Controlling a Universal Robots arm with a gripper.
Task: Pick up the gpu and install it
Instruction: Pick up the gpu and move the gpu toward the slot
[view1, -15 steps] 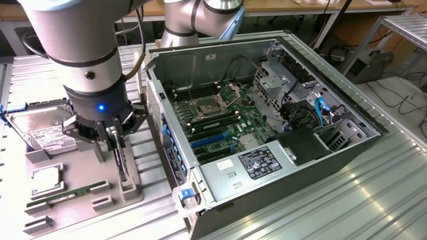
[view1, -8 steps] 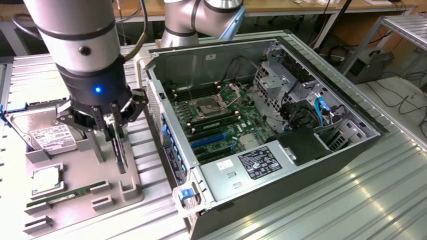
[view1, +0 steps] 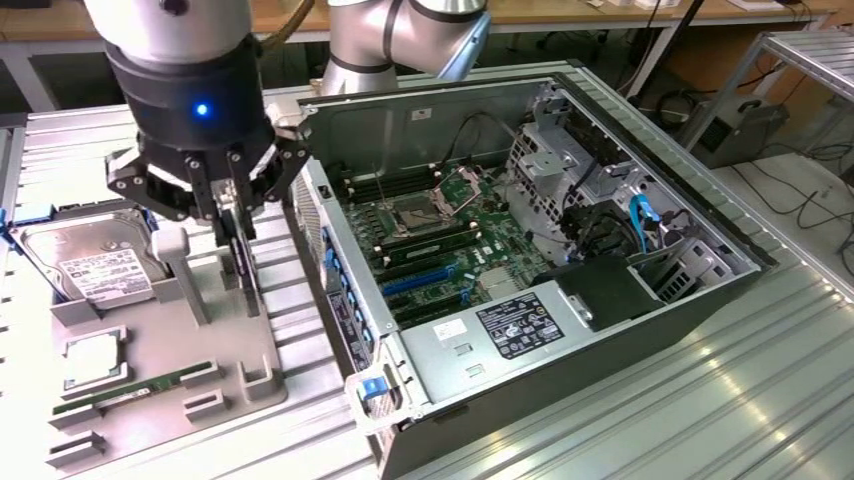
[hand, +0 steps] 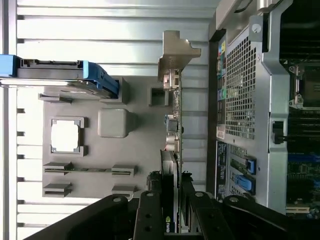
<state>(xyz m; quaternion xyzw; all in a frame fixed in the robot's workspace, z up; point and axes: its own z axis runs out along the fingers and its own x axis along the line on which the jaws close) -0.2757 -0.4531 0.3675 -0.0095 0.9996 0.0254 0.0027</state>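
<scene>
1. exterior view: the work surface is a table of ribbed aluminium profiles that throws bright glare. behind it run wooden benches, and cables trail on the floor at the exterior view's right.
2. a grey tray lies on the table at the exterior view's left, just beside an open computer case whose green motherboard is exposed.
3. the tray carries a hard drive, a cpu and a ram stick, each in its own recess.
4. the gpu hangs on edge in the gripper, lifted above the side of the tray nearest the case.
5. the gripper hangs over it, fingers clamped on the card from both faces.
6. wrist view: the gpu runs edge-on between the gripper links, its silver bracket at the far end.
</scene>
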